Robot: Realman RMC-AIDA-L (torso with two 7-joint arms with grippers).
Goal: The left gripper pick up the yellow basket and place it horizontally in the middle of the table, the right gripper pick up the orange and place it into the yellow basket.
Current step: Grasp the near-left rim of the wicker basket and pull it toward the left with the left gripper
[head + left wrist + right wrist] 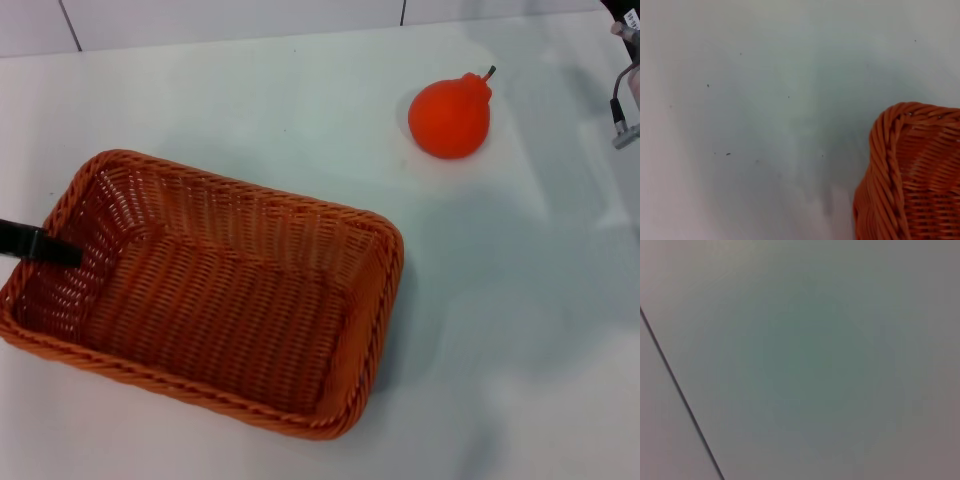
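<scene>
Orange-brown basket [215, 300]: woven wicker-like strands, ribbed rough weave, braided rim with slight sheen. Orange [450, 116]: smooth, matt skin, short dark stem. Desk [520, 330]: smooth, pale, faintly glossy surface, a few dark specks. Left end effector [40, 243]: matt black finger.

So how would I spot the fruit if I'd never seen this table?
Start at the big orange-brown woven wicker basket on the white table. Look beyond its far right corner: the round bright orange fruit sits alone, smooth, with a short dark stem.

Open table [520, 330] surrounds the orange [450, 117]; the orange-brown basket [365, 330] sits well apart.
</scene>
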